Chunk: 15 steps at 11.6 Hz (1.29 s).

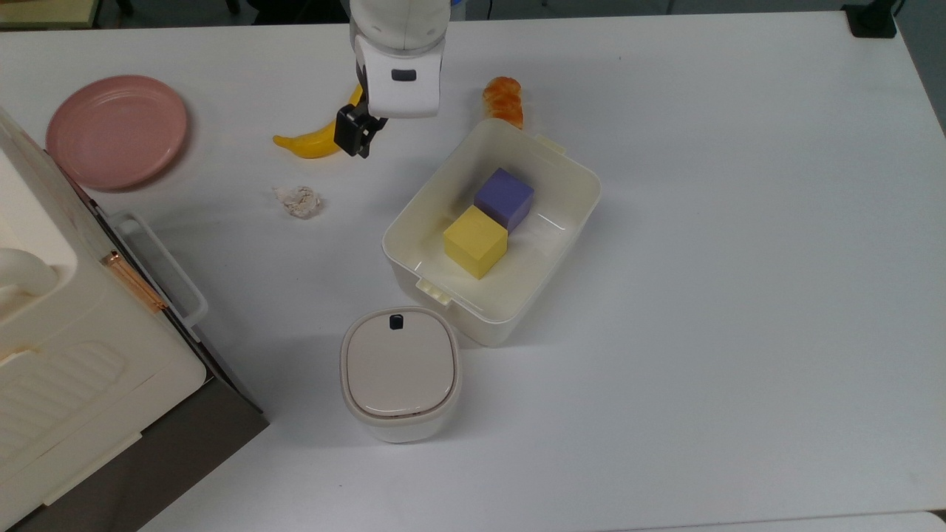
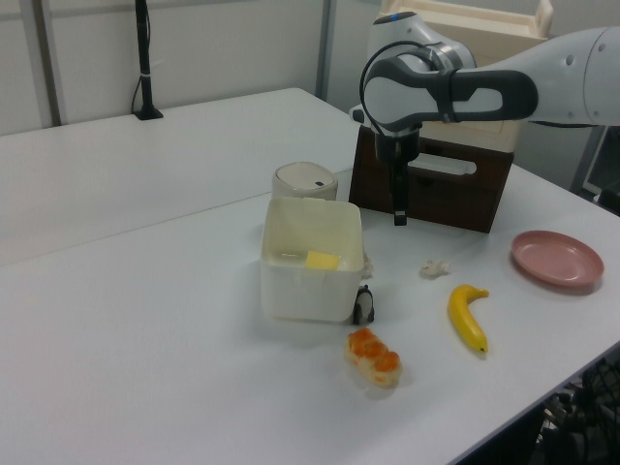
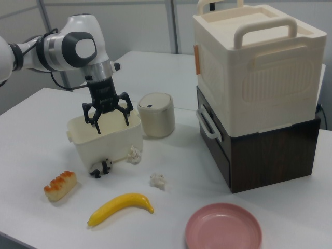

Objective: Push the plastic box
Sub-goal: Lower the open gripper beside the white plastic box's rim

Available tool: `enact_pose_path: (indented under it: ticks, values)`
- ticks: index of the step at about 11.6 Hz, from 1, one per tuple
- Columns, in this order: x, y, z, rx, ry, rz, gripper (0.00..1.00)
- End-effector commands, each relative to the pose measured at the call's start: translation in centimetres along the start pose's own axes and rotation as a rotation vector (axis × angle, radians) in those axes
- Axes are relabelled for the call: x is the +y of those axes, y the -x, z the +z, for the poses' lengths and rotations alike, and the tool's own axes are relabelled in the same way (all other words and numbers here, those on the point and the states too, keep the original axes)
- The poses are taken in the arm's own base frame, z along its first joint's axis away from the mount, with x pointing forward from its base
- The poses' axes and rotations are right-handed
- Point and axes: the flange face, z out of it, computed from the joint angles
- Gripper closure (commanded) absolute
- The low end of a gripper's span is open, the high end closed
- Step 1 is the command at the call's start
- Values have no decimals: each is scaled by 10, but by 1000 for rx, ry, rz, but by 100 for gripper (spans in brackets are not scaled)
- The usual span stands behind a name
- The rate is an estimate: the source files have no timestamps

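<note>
The plastic box (image 1: 584, 185) is a cream-white lidless tub at the table's middle, holding a purple cube (image 1: 504, 198) and a yellow cube (image 1: 475, 241). It also shows in the left view (image 2: 310, 276) and the right view (image 3: 111, 145). My gripper (image 1: 384, 124) hangs above the table off the box's upper-left corner in the top view, between the box and a banana (image 1: 318, 139). In the right view the gripper (image 3: 112, 120) points down with its fingers (image 3: 97, 123) spread apart and nothing between them. In the left view the gripper (image 2: 398, 211) hovers higher than the box's rim.
A bread roll (image 1: 504, 100) lies by the box's far corner. A small lidded bin (image 1: 400, 373) stands against its near corner. A crumpled scrap (image 1: 298, 201), a pink plate (image 1: 117, 131) and a big cream appliance (image 1: 66, 355) lie toward the top view's left. A toy panda (image 2: 363, 305) stands beside the box.
</note>
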Motion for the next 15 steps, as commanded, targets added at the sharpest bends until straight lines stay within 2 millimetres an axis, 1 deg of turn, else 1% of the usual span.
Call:
enact_pose_path:
  ticks: [1,4,5,6,10,12,15]
  values:
    - [-5,-12,15,-36,45,-63,0]
    - [-4,-25,36,-43,39,-80,0]
    - [-10,-34,38,-46,42,-92,0]
    - [-11,-38,44,-53,36,-91,0]
    - [-12,-41,47,-49,35,-87,0]
    - [-12,-43,52,-56,30,-90,0]
    - [-12,-45,53,-53,34,-91,0]
